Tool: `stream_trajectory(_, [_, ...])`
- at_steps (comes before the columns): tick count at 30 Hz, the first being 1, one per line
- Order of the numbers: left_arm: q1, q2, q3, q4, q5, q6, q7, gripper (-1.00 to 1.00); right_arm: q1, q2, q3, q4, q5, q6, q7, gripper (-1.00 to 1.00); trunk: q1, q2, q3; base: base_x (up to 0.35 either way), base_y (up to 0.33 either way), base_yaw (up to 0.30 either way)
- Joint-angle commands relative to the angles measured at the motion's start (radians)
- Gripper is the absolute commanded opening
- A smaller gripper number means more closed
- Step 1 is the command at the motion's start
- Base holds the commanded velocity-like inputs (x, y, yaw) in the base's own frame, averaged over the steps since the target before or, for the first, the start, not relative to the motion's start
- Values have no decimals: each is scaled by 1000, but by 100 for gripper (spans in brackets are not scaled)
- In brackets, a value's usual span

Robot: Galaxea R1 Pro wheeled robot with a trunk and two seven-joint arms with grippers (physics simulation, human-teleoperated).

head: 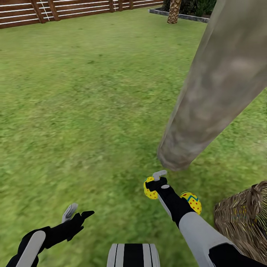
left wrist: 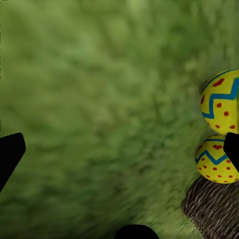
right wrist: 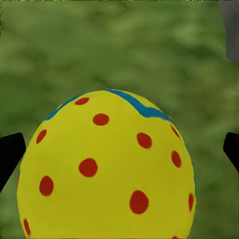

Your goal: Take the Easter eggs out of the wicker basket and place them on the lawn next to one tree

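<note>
Two Easter eggs show in my head view: one egg (head: 150,189) sits on the lawn (head: 92,111) right at my right hand (head: 158,178), just short of the foot of the tree (head: 218,85), and a second egg (head: 193,202) lies on the grass beside my right forearm, between the tree's base and the wicker basket (head: 241,218) at the right edge. My right hand's fingers reach over the first egg, but from here I cannot tell whether they grip it. My left hand (head: 78,213) hangs low at the left, well apart from the eggs, its fingers spread with nothing between them. A wooden fence (head: 55,11) runs along the far side of the garden. From my left wrist view, the dark fingertips (left wrist: 10,154) stand far apart over bare grass, and two eggs (left wrist: 221,102) (left wrist: 215,159) lie close together at one edge, near the wicker basket's woven rim (left wrist: 214,209). From my right wrist view, one egg (right wrist: 107,169) looms very close between my dark fingertips (right wrist: 10,152), which stand wide at either side and do not touch the shell; grass lies behind it.
</note>
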Motion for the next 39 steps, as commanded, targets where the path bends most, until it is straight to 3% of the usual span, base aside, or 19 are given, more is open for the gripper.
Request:
stream_trajectory(1, [0,0,1,0,1,5,0,100,0,-1,4,-3,10,8,-3,100,-1,0,3,0,0,0])
stream_trajectory(3, [-1,1,1,0,0,3,0,100,4,-1,3,-37,9,15,0,100,-2,0,11,0,0,0])
stream_trajectory(6, [0,1,1,0,-3,0,1,100,16,-3,5,-173,8,80,5,100,-3,1,23,0,0,0])
stream_trajectory(9, [3,1,2,0,-6,-6,3,100,45,-4,5,-273,9,159,68,100,-4,2,34,0,0,0])
stream_trajectory(11, [15,1,2,-1,-6,-11,4,100,93,-4,5,-393,11,262,128,100,-5,2,42,0,0,0])
stream_trajectory(13, [21,1,3,-2,-6,-13,5,100,142,-5,5,-501,13,315,150,100,-6,3,50,0,0,0])
stream_trajectory(19, [25,4,2,27,-10,-26,5,100,238,-7,16,-714,21,403,165,100,-6,3,50,-22,0,0])
stream_trajectory(22, [26,8,3,62,-8,-33,4,100,301,-8,18,-856,22,465,166,100,-6,3,50,-282,0,0])
stream_trajectory(26, [26,8,3,68,-6,-34,3,100,336,-10,17,-946,24,479,167,100,-6,3,50,-331,0,-7])
stream_trajectory(27, [26,8,3,68,-6,-34,3,100,362,-16,17,-1007,24,512,168,100,-6,3,50,-339,0,-159])
stream_trajectory(31, [26,8,4,69,-4,-34,3,100,392,-50,14,-1065,23,563,171,100,-6,3,50,-237,0,-229])
stream_trajectory(33, [26,4,10,50,2,-35,-1,100,392,-80,0,-1073,23,570,269,100,-7,3,57,-18,0,-148])
stream_trajectory(35, [26,3,10,43,2,-35,2,100,386,-113,-29,-1074,22,571,326,100,-8,4,65,-5,0,-39])
stream_trajectory(39, [26,1,10,42,0,-35,4,100,381,-124,-59,-1074,21,571,342,100,-10,5,81,-1,0,-11])
